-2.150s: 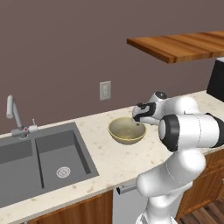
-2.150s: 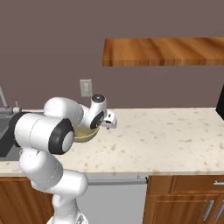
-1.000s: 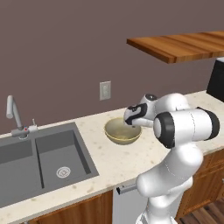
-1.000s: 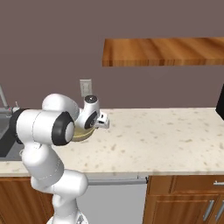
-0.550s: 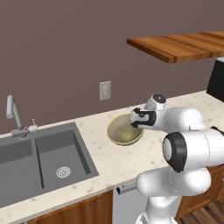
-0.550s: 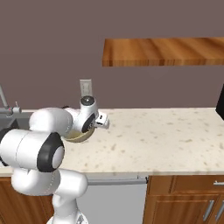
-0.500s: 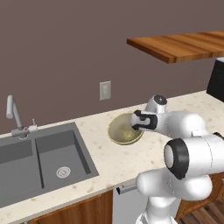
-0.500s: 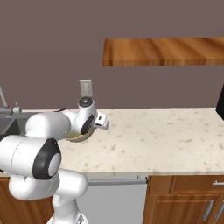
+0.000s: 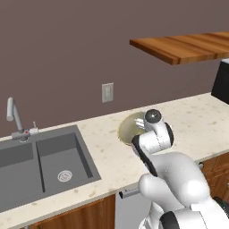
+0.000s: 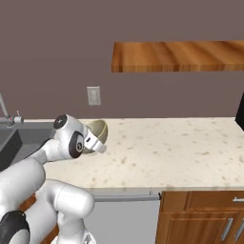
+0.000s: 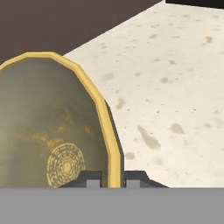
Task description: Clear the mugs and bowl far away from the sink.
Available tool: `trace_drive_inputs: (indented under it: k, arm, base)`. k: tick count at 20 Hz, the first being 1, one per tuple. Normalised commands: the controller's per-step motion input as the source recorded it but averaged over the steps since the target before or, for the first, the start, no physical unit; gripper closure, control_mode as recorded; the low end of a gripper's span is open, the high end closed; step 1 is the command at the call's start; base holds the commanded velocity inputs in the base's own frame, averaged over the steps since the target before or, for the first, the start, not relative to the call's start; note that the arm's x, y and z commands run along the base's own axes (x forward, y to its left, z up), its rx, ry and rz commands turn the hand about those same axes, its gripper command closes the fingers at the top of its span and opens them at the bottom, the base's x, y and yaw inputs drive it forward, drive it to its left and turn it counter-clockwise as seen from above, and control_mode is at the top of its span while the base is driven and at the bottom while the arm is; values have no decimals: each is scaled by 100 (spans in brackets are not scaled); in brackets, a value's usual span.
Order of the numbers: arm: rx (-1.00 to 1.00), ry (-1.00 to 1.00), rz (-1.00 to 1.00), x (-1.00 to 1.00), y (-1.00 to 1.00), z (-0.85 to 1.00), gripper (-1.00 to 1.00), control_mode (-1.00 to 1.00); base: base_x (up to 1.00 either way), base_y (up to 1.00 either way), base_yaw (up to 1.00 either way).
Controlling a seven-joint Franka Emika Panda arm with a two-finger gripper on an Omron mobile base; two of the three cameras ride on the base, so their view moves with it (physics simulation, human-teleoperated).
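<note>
The yellowish-tan bowl (image 9: pixel 129 129) with a dull olive inside sits on the pale speckled counter, to the right of the sink (image 9: pixel 44 161). In the right base view the bowl (image 10: pixel 98 128) looks tipped; I cannot tell whether its base touches the counter. My gripper (image 11: pixel 113 177) is shut on the bowl (image 11: pixel 48 122), with one fingertip inside the yellow rim and one outside. From the right, the gripper (image 10: pixel 96 144) shows at the bowl's near edge. The mugs are out of view.
A slim silver faucet (image 9: pixel 13 117) stands behind the sink's left basin. A wall outlet (image 9: pixel 107 92) is above the bowl, and a wooden shelf (image 10: pixel 181 56) hangs over the counter (image 10: pixel 181 147) that runs right. A dark appliance (image 9: pixel 222 82) stands at the far right.
The fingers have closed on the bowl's rim. The arm has folded, its upper links swinging down toward the cameras, while the hand stayed at the bowl.
</note>
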Motion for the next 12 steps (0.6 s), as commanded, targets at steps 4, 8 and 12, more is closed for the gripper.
trace_drive_inputs:
  k: [4, 8, 12]
  arm:
    - [11, -5, -61, -38, 9, 66, 100, -100]
    - [34, -2, -28, -52, 0, 99, 100, -100]
    - [40, 0, -18, -40, 1, 86, 100, -100]
  base:
    - [0, 0, 0]
    - [0, 0, 0]
    - [0, 0, 0]
